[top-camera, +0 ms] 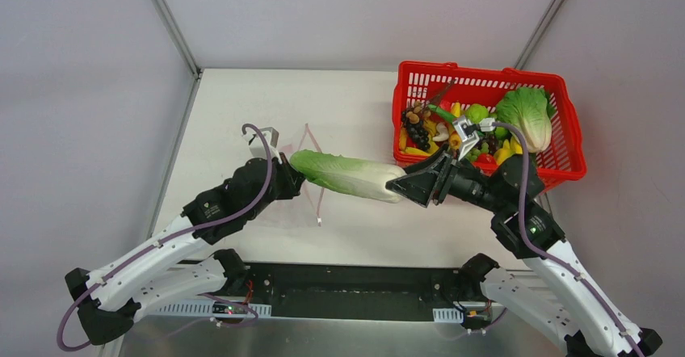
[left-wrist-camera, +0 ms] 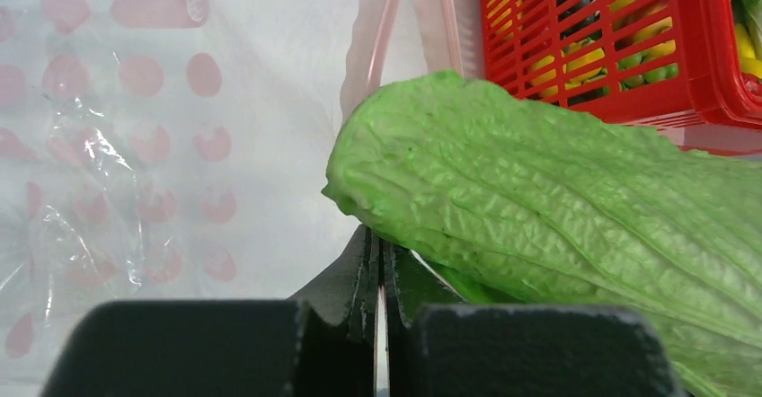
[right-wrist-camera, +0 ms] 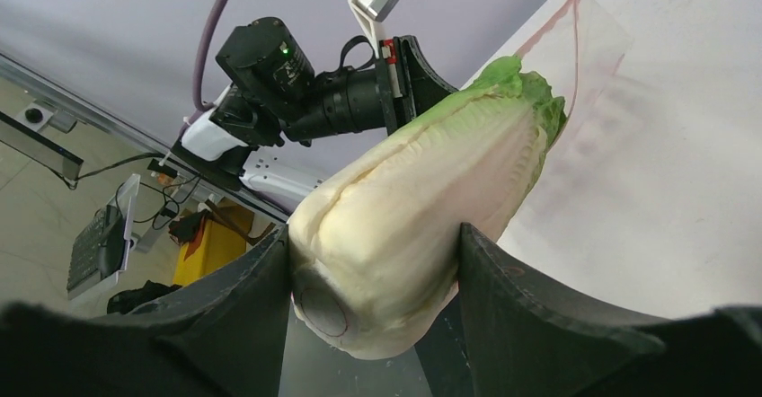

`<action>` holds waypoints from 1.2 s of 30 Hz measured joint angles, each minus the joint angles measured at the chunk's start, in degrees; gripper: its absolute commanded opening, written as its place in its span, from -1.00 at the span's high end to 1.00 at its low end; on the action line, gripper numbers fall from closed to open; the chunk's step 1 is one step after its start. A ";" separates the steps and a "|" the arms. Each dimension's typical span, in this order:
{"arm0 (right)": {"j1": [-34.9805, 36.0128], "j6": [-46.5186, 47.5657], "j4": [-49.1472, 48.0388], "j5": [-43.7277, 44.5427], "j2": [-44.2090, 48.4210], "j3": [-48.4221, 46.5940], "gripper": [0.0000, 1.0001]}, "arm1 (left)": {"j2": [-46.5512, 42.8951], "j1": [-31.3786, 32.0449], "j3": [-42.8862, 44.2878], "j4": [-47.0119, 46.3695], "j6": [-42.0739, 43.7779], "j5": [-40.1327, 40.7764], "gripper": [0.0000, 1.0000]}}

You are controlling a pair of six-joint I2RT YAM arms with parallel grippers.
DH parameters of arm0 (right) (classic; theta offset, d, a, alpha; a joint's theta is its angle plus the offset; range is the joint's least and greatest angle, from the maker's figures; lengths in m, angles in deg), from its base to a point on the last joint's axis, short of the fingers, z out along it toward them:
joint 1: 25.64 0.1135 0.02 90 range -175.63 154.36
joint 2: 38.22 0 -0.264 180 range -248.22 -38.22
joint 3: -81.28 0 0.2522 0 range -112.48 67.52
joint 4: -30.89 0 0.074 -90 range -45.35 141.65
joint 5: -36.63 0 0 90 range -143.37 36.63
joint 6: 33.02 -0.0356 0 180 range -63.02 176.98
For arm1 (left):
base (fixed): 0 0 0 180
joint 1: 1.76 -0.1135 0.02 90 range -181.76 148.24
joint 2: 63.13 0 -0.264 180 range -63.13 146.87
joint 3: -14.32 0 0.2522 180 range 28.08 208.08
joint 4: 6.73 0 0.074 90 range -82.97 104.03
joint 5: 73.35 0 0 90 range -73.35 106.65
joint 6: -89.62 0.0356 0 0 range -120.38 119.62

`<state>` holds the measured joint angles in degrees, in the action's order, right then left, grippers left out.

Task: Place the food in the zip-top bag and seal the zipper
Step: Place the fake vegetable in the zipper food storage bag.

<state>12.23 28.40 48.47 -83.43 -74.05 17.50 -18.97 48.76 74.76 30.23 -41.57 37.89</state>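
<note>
My right gripper [top-camera: 401, 185] [right-wrist-camera: 373, 262] is shut on the pale stem end of a long green toy cabbage [top-camera: 347, 175] [right-wrist-camera: 431, 199], held level above the table. Its leafy tip [left-wrist-camera: 422, 145] reaches the mouth of the clear zip-top bag [top-camera: 312, 143] [left-wrist-camera: 135, 145], which is printed with pink dots. My left gripper [top-camera: 289, 178] [left-wrist-camera: 382, 251] is shut on the bag's mouth edge, with a thin film and a pink line pinched between its fingers. The pink zipper strip [left-wrist-camera: 388, 29] [right-wrist-camera: 559, 29] runs up past the cabbage tip. More food [top-camera: 452, 131] lies in the basket.
A red plastic mesh basket [top-camera: 569, 151] [left-wrist-camera: 692, 83] stands at the back right, holding several toy fruits and a second leafy cabbage [top-camera: 529, 115]. The left arm's wrist and camera [right-wrist-camera: 296, 83] sit just beyond the cabbage tip. Grey walls enclose the white table [top-camera: 355, 98].
</note>
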 measured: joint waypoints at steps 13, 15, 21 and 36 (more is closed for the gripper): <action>0.00 3.80 3.28 -0.63 0.44 0.22 0.79 | -4.15 0.00 -1.46 1.66 -0.24 3.96 1.00; 0.00 4.17 3.74 -0.83 0.20 0.26 0.80 | -4.70 0.00 -1.51 2.16 -0.24 4.96 1.00; 0.00 5.07 3.67 -2.21 -0.39 1.70 0.80 | -5.31 -0.02 -1.51 3.06 -0.26 6.54 1.00; -0.09 2.97 -6.60 -3.37 -6.03 4.94 0.78 | 0.70 -0.39 -1.62 -3.85 3.54 -8.07 1.00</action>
<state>12.14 31.38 41.87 -86.80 -80.09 22.44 -18.27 48.37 73.14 26.38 -38.03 29.82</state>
